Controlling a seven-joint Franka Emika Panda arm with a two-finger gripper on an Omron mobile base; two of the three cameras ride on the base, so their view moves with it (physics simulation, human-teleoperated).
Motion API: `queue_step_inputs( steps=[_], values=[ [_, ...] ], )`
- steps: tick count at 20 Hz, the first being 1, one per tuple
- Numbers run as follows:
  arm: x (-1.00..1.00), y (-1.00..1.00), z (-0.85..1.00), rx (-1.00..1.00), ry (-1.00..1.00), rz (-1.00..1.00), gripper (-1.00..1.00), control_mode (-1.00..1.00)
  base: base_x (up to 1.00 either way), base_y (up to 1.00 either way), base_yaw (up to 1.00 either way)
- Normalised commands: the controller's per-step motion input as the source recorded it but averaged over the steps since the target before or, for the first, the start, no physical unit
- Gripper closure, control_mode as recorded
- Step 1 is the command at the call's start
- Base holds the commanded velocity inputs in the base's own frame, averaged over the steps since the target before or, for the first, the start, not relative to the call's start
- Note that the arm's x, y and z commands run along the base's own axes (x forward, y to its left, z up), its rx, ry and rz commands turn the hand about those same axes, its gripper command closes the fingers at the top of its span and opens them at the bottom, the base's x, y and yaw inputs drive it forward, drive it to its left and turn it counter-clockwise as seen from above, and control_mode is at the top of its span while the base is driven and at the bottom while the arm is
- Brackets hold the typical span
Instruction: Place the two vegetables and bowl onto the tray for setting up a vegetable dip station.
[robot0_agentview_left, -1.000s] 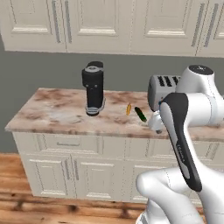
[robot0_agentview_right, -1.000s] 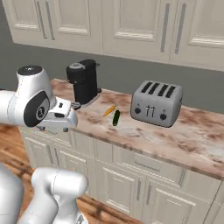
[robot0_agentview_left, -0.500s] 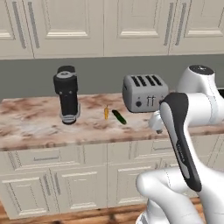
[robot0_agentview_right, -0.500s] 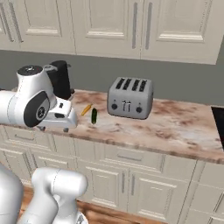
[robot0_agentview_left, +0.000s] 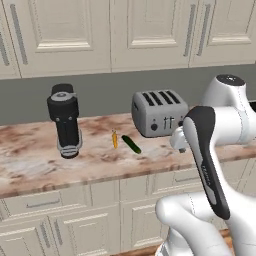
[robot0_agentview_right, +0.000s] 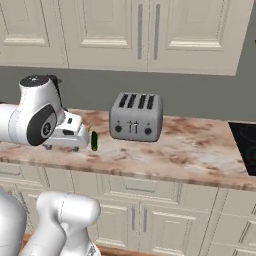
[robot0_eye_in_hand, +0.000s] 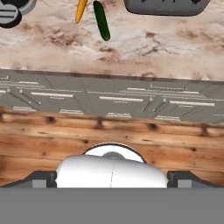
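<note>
The fingers (robot0_eye_in_hand: 112, 186) stand spread wide apart with nothing between them, held out in front of the worktop (robot0_agentview_left: 30, 165) and aimed down past its front edge, so the wooden floor (robot0_eye_in_hand: 109, 131) and the cabinet fronts (robot0_eye_in_hand: 113, 100) lie straight ahead of them. The carrot (robot0_agentview_left: 114, 139) and the dark-green vegetable (robot0_agentview_left: 131, 144) lie side by side on the marbled worktop, close together, well beyond the fingers and a little off to their left in the hand view, where the carrot (robot0_eye_in_hand: 81, 9) sits left of the green one (robot0_eye_in_hand: 101, 20). Further left of the pair stands a black coffee machine (robot0_agentview_left: 65, 120); to their right sits a grey four-slot toaster (robot0_agentview_left: 158, 112), nearer the arm. In the right base view the green vegetable (robot0_agentview_right: 94, 141) shows just past the hand
</note>
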Motion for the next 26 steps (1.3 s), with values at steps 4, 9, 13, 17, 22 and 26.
queue_step_inputs(
  steps=[4,9,13,17,22,26],
  values=[
    [0.0,0.0,0.0,0.0,0.0,0.0,-1.0,1.0,0.42,0.0,-0.01],
    [0.0,0.0,0.0,0.0,0.0,0.0,-1.0,1.0,0.37,0.0,0.0],
    [0.0,0.0,0.0,0.0,0.0,0.0,-1.0,1.0,0.44,0.0,0.0],
    [0.0,0.0,0.0,0.0,0.0,0.0,-1.0,1.0,0.44,0.0,0.0],
    [0.0,0.0,0.0,0.0,0.0,0.0,-1.0,1.0,0.37,0.01,0.0],
    [0.0,0.0,0.0,0.0,0.0,0.0,-1.0,1.0,0.28,0.01,0.0]
  ],
)
